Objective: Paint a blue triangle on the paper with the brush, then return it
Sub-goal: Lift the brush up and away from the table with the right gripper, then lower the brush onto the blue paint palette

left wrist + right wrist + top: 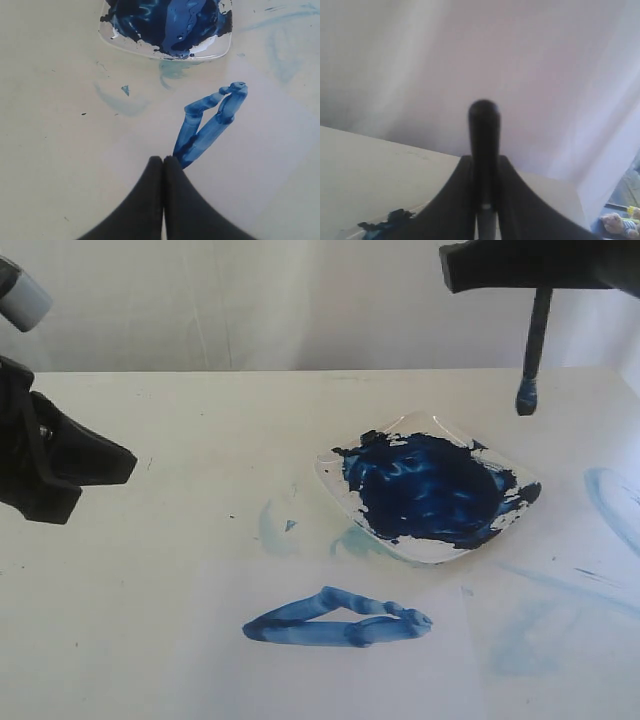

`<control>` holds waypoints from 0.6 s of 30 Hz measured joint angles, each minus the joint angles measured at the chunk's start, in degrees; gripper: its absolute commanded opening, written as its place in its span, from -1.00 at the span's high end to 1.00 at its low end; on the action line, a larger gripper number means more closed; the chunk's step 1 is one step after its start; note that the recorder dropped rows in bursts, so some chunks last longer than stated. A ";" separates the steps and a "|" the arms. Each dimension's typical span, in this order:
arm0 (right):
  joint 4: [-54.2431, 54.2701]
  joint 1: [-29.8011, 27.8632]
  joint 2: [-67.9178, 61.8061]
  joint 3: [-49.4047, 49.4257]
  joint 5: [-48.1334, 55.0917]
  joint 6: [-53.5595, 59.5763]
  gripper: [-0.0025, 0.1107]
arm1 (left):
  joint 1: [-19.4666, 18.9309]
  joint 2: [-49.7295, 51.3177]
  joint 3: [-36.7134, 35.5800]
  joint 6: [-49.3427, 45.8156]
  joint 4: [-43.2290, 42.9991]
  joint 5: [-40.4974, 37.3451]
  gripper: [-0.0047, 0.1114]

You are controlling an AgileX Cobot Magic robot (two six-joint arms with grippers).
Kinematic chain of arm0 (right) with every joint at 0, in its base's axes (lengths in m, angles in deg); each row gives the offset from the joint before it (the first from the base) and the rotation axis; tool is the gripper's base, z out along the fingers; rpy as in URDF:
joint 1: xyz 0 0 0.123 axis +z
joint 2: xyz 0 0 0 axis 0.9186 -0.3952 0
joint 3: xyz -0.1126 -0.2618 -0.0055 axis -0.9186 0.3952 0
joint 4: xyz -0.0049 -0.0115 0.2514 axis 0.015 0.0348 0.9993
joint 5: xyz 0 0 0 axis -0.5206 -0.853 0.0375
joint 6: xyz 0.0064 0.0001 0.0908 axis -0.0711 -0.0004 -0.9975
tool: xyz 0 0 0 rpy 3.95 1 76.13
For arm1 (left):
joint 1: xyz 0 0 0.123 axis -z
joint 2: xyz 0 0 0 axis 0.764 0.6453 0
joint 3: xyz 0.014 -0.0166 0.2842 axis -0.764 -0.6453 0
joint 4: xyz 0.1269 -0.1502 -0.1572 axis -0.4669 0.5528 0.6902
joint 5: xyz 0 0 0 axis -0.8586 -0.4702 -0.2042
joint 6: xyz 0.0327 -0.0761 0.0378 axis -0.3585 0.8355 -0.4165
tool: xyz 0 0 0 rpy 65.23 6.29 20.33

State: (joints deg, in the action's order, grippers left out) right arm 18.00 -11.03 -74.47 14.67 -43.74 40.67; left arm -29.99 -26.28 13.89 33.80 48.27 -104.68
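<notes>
Brush (535,345), pinched by the right claw (484,170), hangs tip-down over the table's (180,440) far edge beyond the dish (425,422) of navy paint (430,490), triangle (310,632) on the paper (380,680) near the front edge; its wrist view shows the left claw (163,165) pressed together.

The table (150,440) is cream, dotted with a few tiny dark specks (231,516). The paper (380,680) along its near edge is a brighter white. On it, the triangle (335,618) is a mid-blue outline of thick strokes, streaked lighter and darker. The dish (430,558) is clear with a whitish rim, nearly covered by dark navy paint (430,490) with paler blue swirls. Faint pale-blue smears (275,525) mark the table beside the dish and near the right edge. The brush (538,340) has a black handle and a blue-stained tip. The left gripper (163,165) and right gripper (484,165) are black. The curtain (250,300) behind is white with soft grey folds.
</notes>
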 measured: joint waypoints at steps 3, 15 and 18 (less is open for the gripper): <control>0.54 -6.91 -4.20 -1.45 6.01 -0.45 0.96 | 0.00 0.00 0.00 0.00 0.00 0.00 0.92; 0.66 -34.04 -16.67 -3.84 58.42 -29.72 0.96 | 0.00 0.00 -0.15 0.00 0.00 0.00 0.92; -0.26 -39.76 -19.76 -4.61 69.86 -36.33 0.96 | 0.00 0.00 -0.15 0.00 0.00 0.11 0.92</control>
State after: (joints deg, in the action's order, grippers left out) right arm 17.74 -50.78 -94.23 10.06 26.12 4.35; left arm -29.99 -26.28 13.74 33.80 48.27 -104.57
